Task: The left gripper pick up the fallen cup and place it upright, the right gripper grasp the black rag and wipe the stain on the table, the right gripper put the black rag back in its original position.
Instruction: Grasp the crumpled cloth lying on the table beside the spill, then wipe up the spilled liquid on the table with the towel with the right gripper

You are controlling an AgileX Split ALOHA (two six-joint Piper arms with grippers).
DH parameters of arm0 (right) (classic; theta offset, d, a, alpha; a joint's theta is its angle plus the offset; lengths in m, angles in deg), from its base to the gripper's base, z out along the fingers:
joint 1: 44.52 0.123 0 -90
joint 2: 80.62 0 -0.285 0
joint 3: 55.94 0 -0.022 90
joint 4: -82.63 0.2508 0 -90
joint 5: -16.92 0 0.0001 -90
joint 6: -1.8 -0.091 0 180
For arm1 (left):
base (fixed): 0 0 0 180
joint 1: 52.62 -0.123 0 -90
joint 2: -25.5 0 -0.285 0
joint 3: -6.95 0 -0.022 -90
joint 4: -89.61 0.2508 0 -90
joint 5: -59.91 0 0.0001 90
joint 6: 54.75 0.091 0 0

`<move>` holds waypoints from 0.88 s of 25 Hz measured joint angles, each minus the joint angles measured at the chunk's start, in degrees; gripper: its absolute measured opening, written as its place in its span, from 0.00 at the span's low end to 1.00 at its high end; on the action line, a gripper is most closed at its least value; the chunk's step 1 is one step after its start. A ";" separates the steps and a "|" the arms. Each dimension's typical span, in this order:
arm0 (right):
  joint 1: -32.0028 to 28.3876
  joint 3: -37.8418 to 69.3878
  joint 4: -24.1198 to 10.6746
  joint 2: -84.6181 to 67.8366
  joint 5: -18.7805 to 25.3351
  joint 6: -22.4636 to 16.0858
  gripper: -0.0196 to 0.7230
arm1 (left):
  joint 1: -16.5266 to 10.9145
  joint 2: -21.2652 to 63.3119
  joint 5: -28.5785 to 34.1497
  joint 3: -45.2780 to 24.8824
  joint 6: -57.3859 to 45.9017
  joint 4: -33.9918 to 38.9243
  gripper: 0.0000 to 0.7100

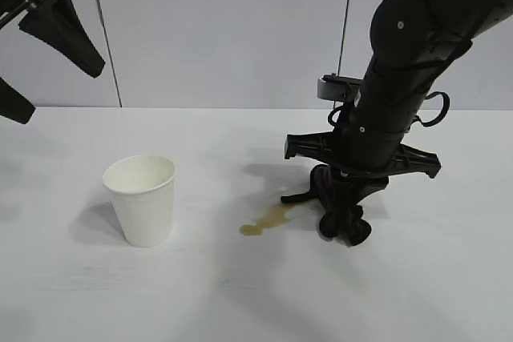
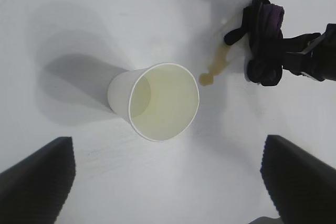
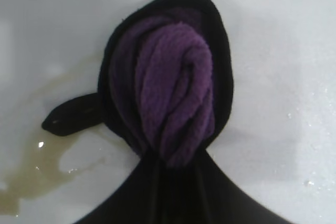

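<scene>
Matte black arms—right arm bulky, cabled—wedge-fingered left claw.

A pale grey panelled wall, divided by thin dark vertical seams, rises directly behind the wide white matte table under soft, even light.

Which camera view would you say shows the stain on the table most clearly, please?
The exterior view: the whole amber stain lies unobstructed on the table, between the upright cup and the black rag held by the right gripper. The left wrist view shows it small beyond the cup; the right wrist view catches only part.
</scene>
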 joint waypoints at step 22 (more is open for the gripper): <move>10.12 0.00 3.65 0.86 -4.45 -1.10 0.12 | 0.00 0.00 0.14 0.00 0.05 1.50 0.98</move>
